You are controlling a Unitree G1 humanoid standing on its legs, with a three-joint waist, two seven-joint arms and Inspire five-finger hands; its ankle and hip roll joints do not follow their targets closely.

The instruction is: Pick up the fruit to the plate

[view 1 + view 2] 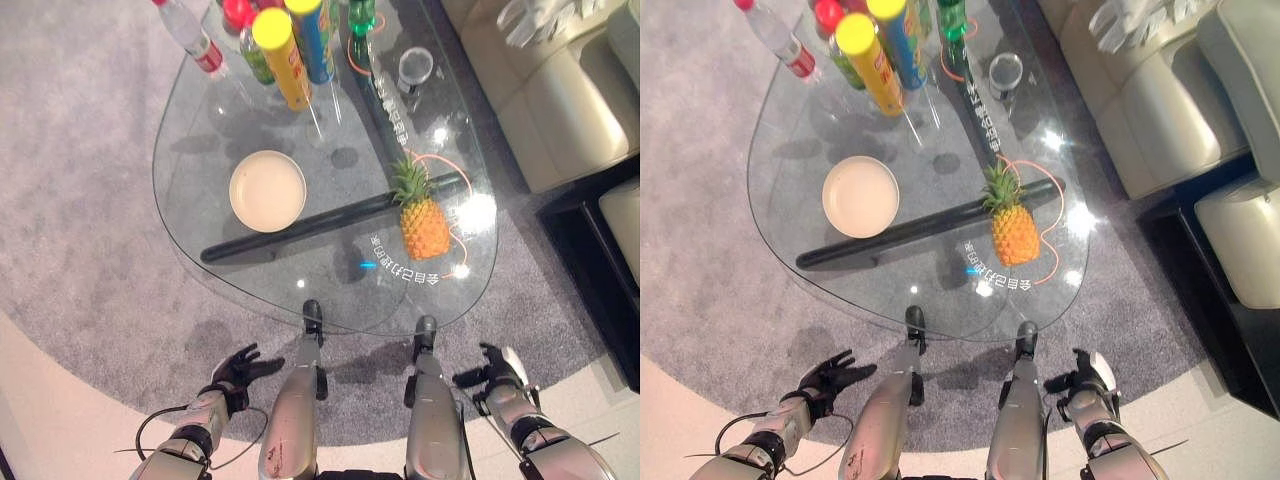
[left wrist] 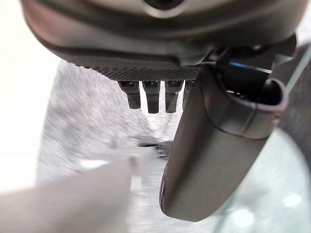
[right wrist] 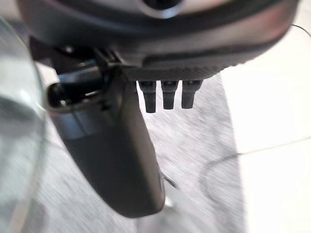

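Left hand [image 1: 232, 372]: one, low at the near left, over the grey carpet [image 1: 90, 250] short of the table's near edge; fingers [image 2: 152, 97] straight and spread, thumb standing out, nothing held. Palm turned inward, forearm coming in from the lower left.

Right hand [image 1: 500, 375]: one, low at the near right, likewise over the carpet and clear of the table; fingers [image 3: 165, 94] straight, thumb extended, nothing held.

Glass table [image 1: 200, 215]: one, rounded, transparent top, with a dark bar showing beneath it.

Pineapple [image 1: 422, 222]: one, lying on the glass at the near right, green crown pointing away from the robot, body toward the near edge. Well apart from both hands.

Plate [image 1: 268, 190]: one, round, cream-coloured, on the glass to the left of the pineapple, nothing on it; apart from the fruit.

Tall canisters: two at the far end, one yellow with a yellow lid [image 1: 280, 55], one blue with a yellow lid [image 1: 310, 35], standing close together.

Bottles: one clear with a red cap and label [image 1: 192, 35]; at least two green ones [image 1: 358, 25] among the canisters, the exact count unclear where they overlap.

Drinking glass [image 1: 415, 68]: one, clear, upright, far right of the table.

Sofa [image 1: 560, 90]: one, pale, beyond the table's right side.
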